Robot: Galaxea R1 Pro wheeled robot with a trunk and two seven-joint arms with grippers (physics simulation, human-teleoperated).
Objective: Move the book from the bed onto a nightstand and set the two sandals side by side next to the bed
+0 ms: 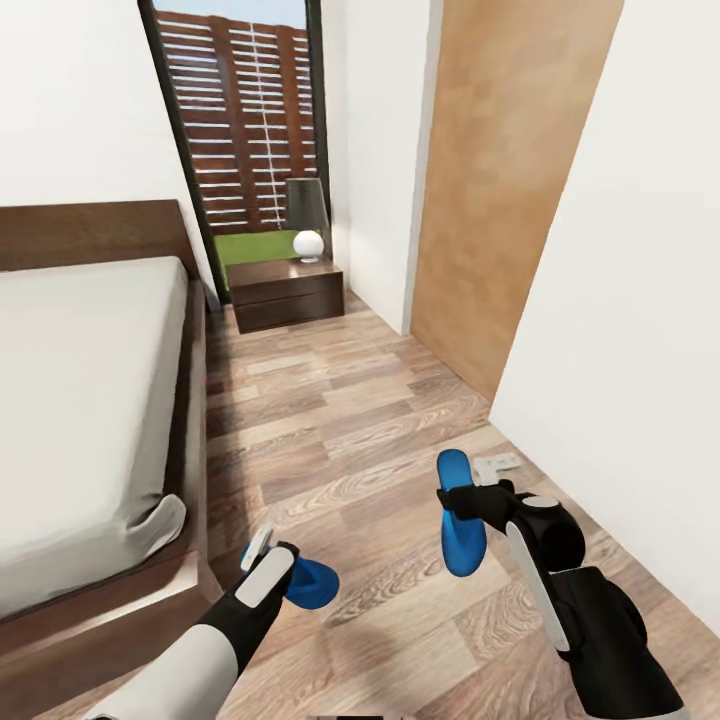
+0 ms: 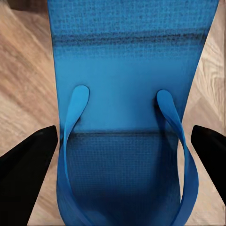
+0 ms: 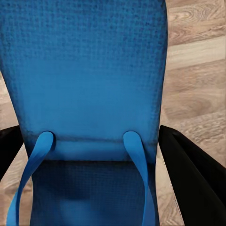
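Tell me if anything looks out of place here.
One sandal sits between the right claw's fingers, the other at the left claw, neither yet beside the bed. The small white object is part of the right claw.

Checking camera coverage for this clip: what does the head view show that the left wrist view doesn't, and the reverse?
Head view alone: the bed, the nightstand with its lamp, the window, and the right pincer at the second sandal. Left wrist view alone: the straps up close and the sole's weave between the dark fingers. Both: the left-hand sandal and the wood floor.
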